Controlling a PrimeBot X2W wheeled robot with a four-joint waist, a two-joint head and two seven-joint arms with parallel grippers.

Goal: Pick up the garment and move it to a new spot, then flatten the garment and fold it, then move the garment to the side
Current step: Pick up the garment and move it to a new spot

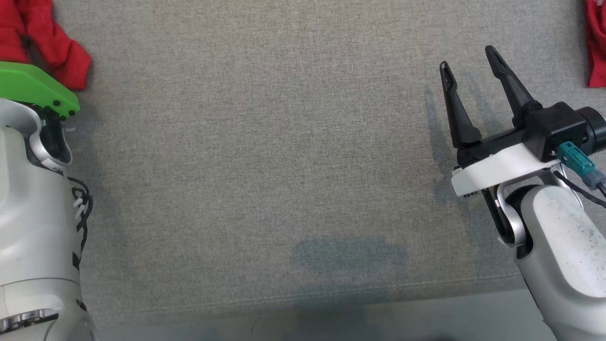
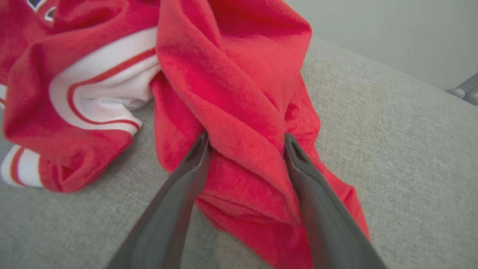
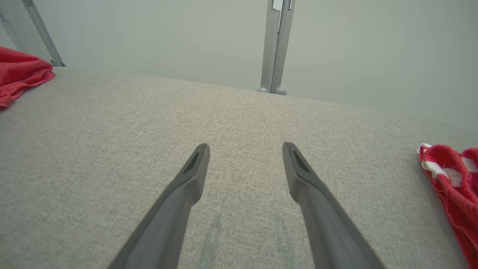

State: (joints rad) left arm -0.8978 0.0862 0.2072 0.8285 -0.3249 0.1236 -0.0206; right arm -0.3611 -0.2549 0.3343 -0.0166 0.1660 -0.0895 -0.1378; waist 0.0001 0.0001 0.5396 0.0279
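The garment is red with white trim and lies crumpled on the grey cloth-covered surface. My left gripper is open, its two dark fingers astride a raised red fold, which fills the gap between them. In the head view the garment lies at the far left corner, past my left arm's green wrist mount, which hides the fingers. My right gripper hovers open over bare surface at the right, nothing between its fingers.
Another red and white cloth lies at the far right edge, also seen as a cloth in the right wrist view. A metal post stands behind the surface. The surface's front seam runs near me.
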